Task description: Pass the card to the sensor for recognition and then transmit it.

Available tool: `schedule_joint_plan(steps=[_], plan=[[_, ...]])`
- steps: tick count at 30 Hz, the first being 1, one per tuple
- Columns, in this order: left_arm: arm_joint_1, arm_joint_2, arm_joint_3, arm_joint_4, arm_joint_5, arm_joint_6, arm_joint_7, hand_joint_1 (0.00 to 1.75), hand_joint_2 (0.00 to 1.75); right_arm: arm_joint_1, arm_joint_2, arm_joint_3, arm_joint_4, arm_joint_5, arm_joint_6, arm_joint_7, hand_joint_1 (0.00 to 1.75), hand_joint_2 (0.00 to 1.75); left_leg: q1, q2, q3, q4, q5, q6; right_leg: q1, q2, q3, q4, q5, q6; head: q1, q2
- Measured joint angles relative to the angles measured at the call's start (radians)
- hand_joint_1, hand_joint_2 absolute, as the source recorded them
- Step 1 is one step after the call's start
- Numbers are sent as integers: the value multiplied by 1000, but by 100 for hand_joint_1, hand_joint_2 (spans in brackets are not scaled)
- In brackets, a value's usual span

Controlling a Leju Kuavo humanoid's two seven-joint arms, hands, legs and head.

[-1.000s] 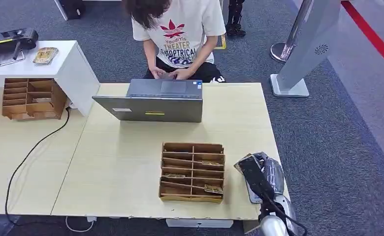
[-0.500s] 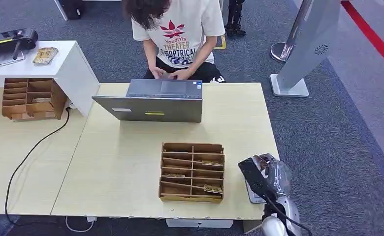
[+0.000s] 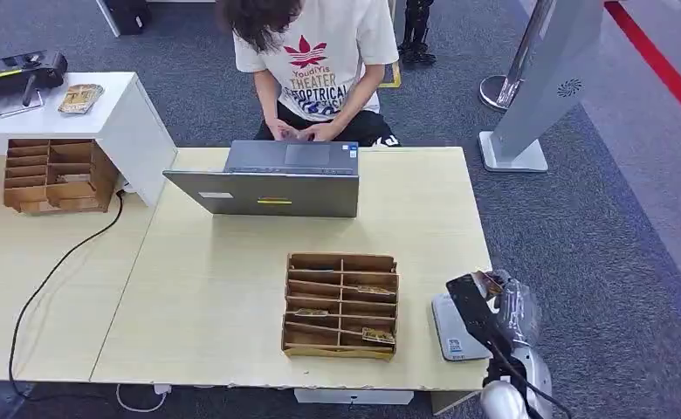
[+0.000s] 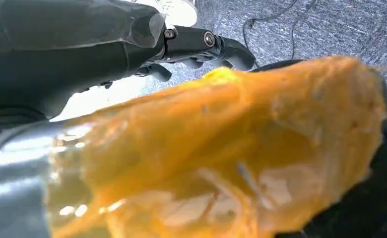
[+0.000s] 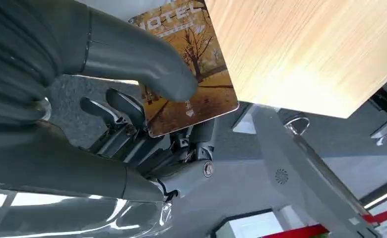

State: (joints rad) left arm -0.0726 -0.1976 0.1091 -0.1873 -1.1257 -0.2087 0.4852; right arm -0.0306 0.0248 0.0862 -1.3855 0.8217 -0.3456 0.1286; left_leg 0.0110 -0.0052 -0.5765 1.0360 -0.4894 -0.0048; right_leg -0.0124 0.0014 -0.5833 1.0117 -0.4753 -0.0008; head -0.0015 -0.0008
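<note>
**Observer:** Right hand, status?

**Me:** My right hand (image 3: 494, 301) is at the right edge of the light wooden table (image 3: 215, 288), over the floor side of the white sensor (image 3: 452, 330). In the right wrist view my thumb (image 5: 147, 64) presses down on the card (image 5: 191, 74), with darker fingers (image 5: 127, 106) behind it. So it is pinched and held.

**Observer:** Describe the card.

**Me:** Autumn trees, orange-brown, with "HOTEL" printed along one end. From the head view I catch just a small corner of it at the top of the hand. It sits just beside the table edge, raised off the sensor.

**Observer:** The sensor?

**Me:** Flat white pad lying on the table's near right corner, just right of the brown cardboard organizer (image 3: 341, 305). A few cards rest in that organizer's slots.

**Observer:** Left hand?

**Me:** In the left wrist view my left hand (image 4: 201, 47) has dark fingers curled, behind a blurred orange mass (image 4: 221, 158). Whether it holds anything, I cannot tell.

**Observer:** Surroundings?

**Me:** A grey laptop (image 3: 271, 179) at the far edge of the table, a person (image 3: 319, 61) seated behind it. A second organizer (image 3: 53, 175) sits on the table to the left, beside a white cabinet (image 3: 119, 113).
</note>
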Motion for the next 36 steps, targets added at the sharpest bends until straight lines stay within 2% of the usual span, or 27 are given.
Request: schedule_joint_plan(steps=[23, 36], plan=[[0, -1, 11, 0, -9, 3, 0, 0, 0, -3, 0, -10, 58, 15, 35, 0, 175, 175, 0, 0, 0, 0, 0, 0, 0, 0, 0, 0, 0, 0, 0, 0], [0, -2, 27, 0, -21, 0, 2, 0, 0, -13, 0, -2, 86, 70, 37, 28, 175, 175, 0, 0, 0, 0, 0, 0, 0, 0, 1, 0, 0, 0, 0, 0]])
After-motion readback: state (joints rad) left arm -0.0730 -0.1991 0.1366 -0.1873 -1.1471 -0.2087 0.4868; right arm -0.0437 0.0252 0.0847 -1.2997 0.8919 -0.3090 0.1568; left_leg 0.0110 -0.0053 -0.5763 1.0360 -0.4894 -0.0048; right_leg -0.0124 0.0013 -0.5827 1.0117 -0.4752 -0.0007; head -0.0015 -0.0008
